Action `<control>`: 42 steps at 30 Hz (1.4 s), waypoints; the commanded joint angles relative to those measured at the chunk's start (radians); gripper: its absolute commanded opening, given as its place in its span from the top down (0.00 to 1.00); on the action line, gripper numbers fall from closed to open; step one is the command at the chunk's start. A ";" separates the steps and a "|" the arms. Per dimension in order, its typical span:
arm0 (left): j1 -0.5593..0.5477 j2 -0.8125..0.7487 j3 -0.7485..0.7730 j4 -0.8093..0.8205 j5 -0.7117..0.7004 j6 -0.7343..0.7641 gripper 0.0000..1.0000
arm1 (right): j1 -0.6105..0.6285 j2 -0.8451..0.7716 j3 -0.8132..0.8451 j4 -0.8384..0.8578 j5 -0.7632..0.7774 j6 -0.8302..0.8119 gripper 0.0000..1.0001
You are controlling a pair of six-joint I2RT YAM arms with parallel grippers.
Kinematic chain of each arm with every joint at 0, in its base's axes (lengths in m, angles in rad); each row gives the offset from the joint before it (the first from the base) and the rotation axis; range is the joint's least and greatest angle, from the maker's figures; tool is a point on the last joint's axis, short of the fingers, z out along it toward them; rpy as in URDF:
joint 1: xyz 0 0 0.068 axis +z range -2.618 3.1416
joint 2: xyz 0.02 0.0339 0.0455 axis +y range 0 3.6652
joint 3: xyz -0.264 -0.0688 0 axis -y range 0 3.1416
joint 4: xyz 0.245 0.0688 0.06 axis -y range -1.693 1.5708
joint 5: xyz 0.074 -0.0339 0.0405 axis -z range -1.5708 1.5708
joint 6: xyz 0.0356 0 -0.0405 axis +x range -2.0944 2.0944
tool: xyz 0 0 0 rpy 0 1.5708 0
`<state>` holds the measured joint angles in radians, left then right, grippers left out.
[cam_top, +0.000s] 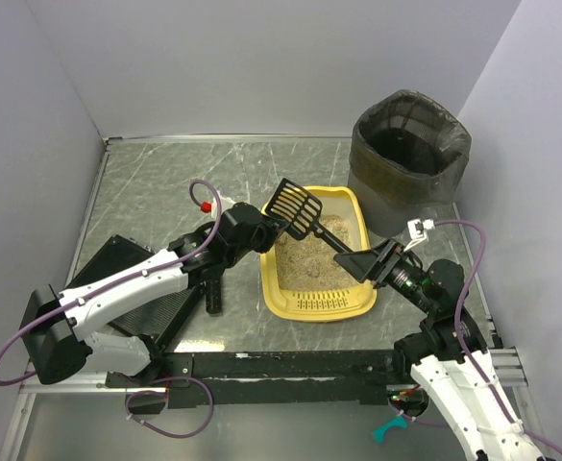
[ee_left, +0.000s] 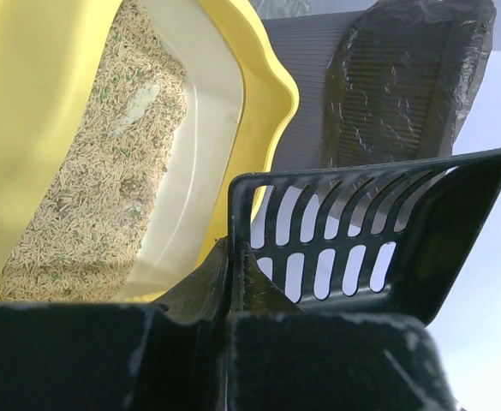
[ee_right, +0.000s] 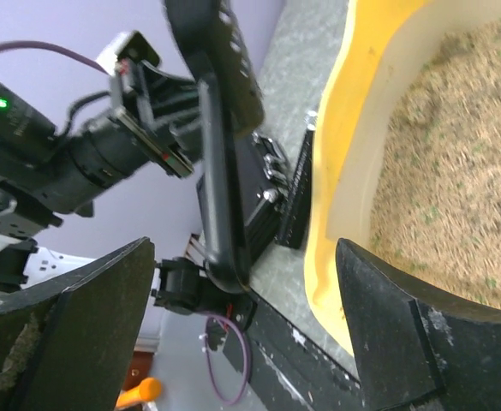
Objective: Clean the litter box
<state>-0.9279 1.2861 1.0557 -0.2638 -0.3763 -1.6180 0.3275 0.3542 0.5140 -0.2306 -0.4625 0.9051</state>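
The yellow litter box (cam_top: 300, 300) lies in the middle of the table with beige litter inside and its slotted grille at the near end. A black slotted scoop (cam_top: 296, 206) hangs tilted over its far left corner, handle pointing toward the right arm. My left gripper (cam_top: 268, 230) is shut on the edge of the scoop's head; in the left wrist view (ee_left: 230, 250) the scoop wall sits between the closed fingers. My right gripper (cam_top: 369, 261) is wide open at the handle's end. In the right wrist view the handle (ee_right: 220, 171) lies between the spread fingers (ee_right: 70, 325), untouched. The box rim (ee_right: 336, 171) is on the right.
A dark grey round bin (cam_top: 410, 154) with a bag liner stands at the back right, also in the left wrist view (ee_left: 404, 86). A flat black ribbed pad (cam_top: 117, 274) lies under the left arm. Walls close in on the left, back and right.
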 commanded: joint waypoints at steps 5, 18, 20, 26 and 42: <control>0.000 -0.024 -0.013 0.008 -0.009 -0.072 0.99 | 0.016 0.061 -0.009 0.257 -0.025 0.061 0.17; 0.001 0.027 0.024 -0.023 0.033 -0.075 0.99 | 0.205 0.086 0.003 0.241 0.246 0.057 0.39; 0.000 0.021 0.013 -0.015 0.031 -0.075 0.99 | 0.212 0.078 0.001 0.240 0.268 0.051 0.39; 0.000 0.009 0.007 -0.009 0.037 -0.054 0.99 | 0.216 0.094 0.014 0.234 0.311 0.046 0.47; 0.000 0.025 0.012 0.023 0.051 0.012 0.41 | 0.232 0.115 0.037 0.148 0.361 0.025 1.00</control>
<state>-0.9264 1.3075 1.0550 -0.3241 -0.3527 -1.6741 0.5480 0.4656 0.4973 -0.0650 -0.1406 0.9565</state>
